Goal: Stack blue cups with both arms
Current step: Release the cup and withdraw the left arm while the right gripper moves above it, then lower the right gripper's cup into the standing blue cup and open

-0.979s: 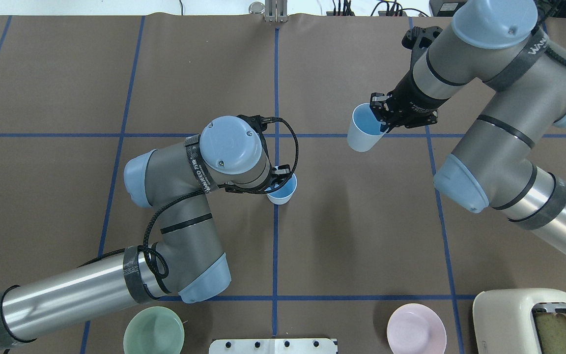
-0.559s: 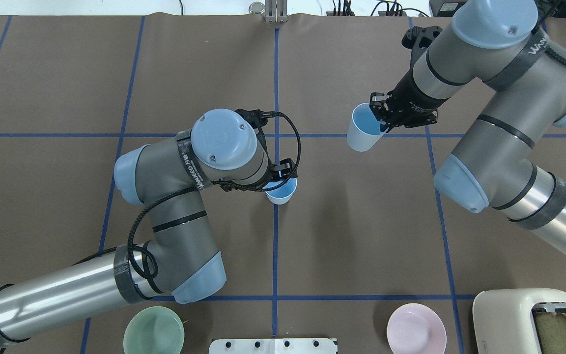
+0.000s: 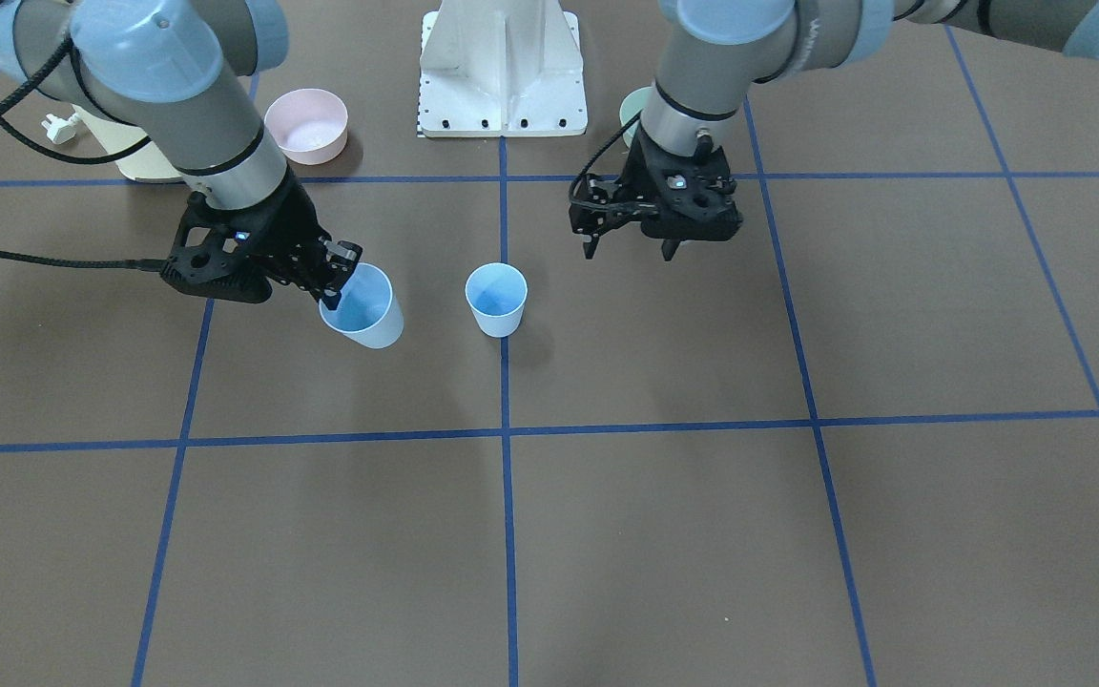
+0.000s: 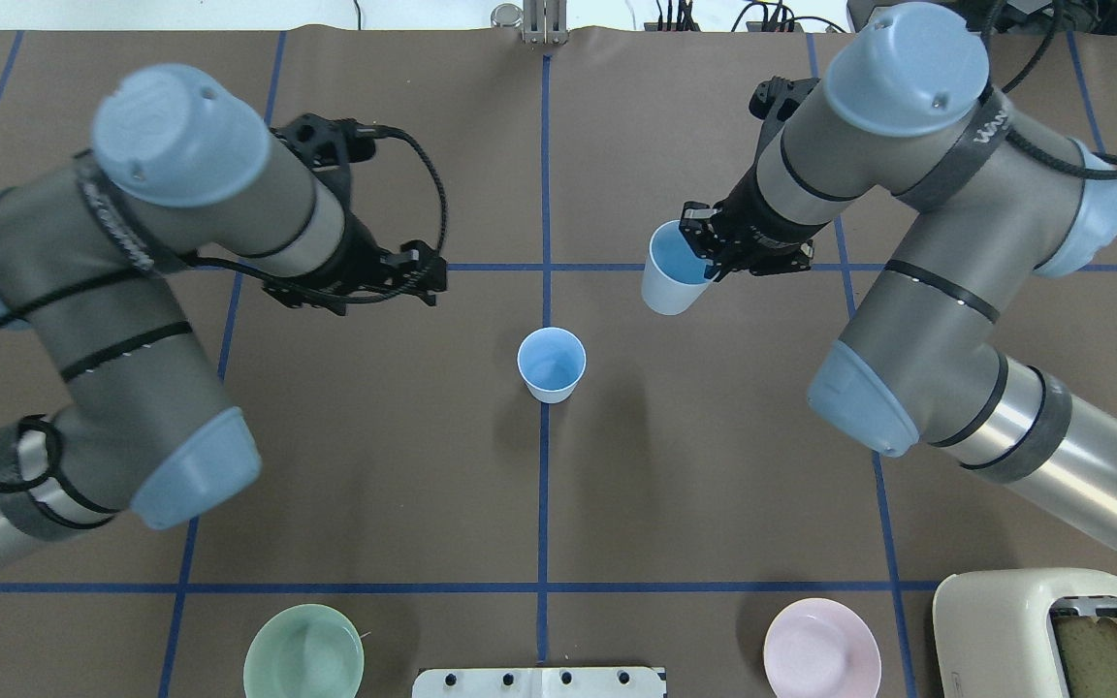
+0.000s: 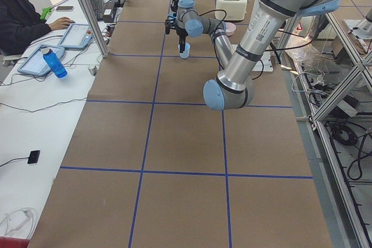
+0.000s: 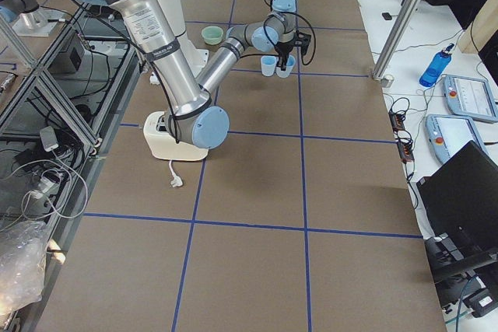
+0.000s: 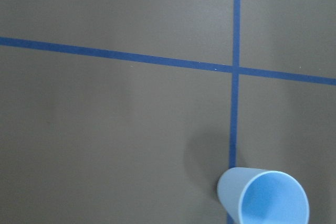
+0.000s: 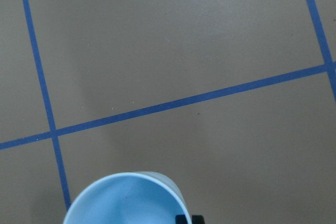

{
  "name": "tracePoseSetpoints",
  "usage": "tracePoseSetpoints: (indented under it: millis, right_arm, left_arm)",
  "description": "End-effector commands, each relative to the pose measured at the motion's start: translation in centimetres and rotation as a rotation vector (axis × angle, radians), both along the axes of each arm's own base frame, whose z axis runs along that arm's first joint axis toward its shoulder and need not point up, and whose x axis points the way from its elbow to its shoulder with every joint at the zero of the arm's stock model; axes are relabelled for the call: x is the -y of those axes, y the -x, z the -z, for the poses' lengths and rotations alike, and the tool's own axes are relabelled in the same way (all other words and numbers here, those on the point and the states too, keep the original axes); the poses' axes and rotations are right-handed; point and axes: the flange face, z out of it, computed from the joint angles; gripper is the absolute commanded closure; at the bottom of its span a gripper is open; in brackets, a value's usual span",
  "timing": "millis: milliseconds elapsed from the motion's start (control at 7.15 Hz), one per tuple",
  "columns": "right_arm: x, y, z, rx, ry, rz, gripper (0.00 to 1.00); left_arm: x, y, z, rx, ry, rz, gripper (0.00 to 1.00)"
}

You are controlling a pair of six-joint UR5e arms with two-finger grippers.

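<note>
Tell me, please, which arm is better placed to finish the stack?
The right. The right gripper holds one blue cup by its rim, close to the standing cup; the left gripper hangs open and empty, off to the side.

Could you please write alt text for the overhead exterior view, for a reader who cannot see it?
The right gripper holds a tilted blue cup by its rim over a brown table, while a second blue cup stands upright on a blue tape line. The left gripper hovers open and empty at the view's left.
</note>
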Motion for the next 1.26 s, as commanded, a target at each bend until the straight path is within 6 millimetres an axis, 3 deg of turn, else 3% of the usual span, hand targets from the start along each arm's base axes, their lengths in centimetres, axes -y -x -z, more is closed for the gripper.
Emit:
tracePoseSetpoints:
  millis: [0,280,420,559,839,1119]
  right_arm:
    - [-2.2,3.6,3.6,0.025,0.014,-0.04,1.0]
    - [-2.7,4.7,6.5,0.054,0.022,-0.062,1.0]
    - [-2.2,5.7,7.1,0.048,0.027,-0.064,1.0]
    - [-3.0,6.8,7.2,0.037,0.03,-0.07,1.0]
    - [-4.9,8.9,6.9,0.019,0.014,-0.052,1.0]
    - [-6.4,10.1,6.2,0.006,0.01,-0.055,1.0]
  left_arm:
    - [2.5,9.9,-6.0,0.049,-0.093,-0.036,0.03]
    - [3.6,16.9,-13.5,0.077,-0.168,-0.082,0.03]
    - [3.4,18.8,-17.1,0.079,-0.2,-0.074,0.03]
    - [3.5,20.2,-20.1,0.07,-0.236,-0.056,0.03]
    - [4.6,23.0,-21.6,0.019,-0.212,-0.07,0.03]
    - [4.8,23.0,-21.7,0.021,-0.207,-0.069,0.03]
